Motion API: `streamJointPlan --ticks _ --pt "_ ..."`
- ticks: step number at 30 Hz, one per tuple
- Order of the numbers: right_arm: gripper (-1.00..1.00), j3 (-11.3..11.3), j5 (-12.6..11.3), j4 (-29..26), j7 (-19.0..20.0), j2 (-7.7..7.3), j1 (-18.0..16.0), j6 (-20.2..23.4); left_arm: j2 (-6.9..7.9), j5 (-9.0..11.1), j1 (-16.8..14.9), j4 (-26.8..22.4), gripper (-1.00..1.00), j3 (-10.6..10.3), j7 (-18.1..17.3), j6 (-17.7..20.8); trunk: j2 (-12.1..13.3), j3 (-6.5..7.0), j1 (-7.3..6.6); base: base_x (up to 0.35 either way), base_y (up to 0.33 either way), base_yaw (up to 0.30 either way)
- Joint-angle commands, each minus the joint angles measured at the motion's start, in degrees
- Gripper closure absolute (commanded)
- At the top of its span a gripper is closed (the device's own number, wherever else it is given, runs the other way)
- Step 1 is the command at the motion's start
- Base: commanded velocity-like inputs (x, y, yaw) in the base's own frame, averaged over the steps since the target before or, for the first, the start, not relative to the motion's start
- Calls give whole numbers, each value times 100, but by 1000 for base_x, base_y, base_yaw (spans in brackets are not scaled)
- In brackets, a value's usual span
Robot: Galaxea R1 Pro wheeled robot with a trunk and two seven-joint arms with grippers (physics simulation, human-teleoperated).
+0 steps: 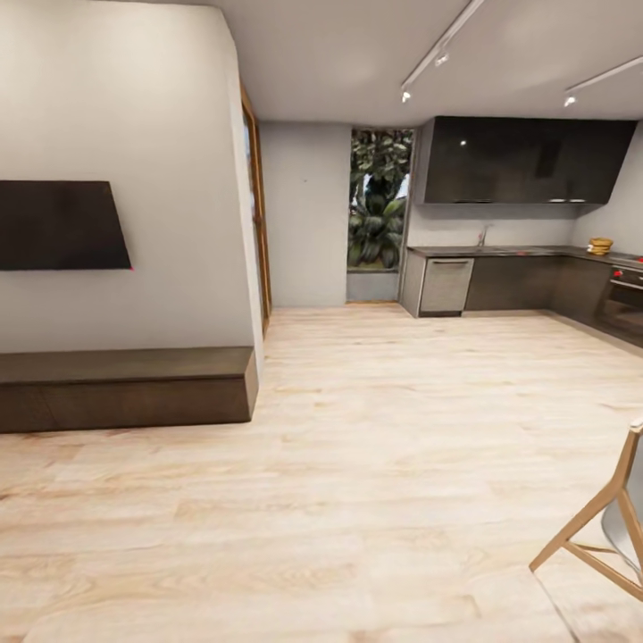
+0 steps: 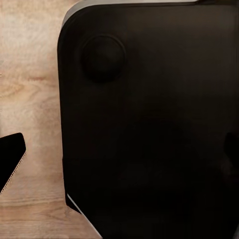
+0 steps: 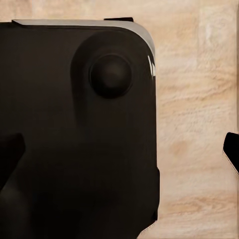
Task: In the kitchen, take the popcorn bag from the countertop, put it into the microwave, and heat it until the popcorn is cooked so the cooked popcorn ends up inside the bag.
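Nearest, dark robot base (image 2: 149,129) over pale wood floor (image 1: 357,464), arms tucked low for travel; pincer state on either arm impossible to tell. Chair (image 1: 607,527) at right, low bench (image 1: 125,388) at left. Far off, kitchen counter (image 1: 500,251) with a small tan thing (image 1: 600,245), possibly the bag; microwave not made out.

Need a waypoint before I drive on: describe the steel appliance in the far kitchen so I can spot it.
Find the kitchen's dark cabinets at the far right. Under the countertop at the run's left end, right of the plant window, sits the dishwasher: the one pale metal front among dark doors.
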Motion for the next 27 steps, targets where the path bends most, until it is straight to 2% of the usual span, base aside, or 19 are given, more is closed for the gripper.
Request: streamJointPlan --ticks 1,27 --pt "-100 4 -32 4 -3 0 -1 -25 -1 19 -2 -3 -100 2 1 -3 -2 -4 3 322 0 0" --pt "-100 4 -32 4 -12 -8 -1 -33 8 24 -1 -3 -100 2 -1 -28 -2 -4 3 322 0 0"
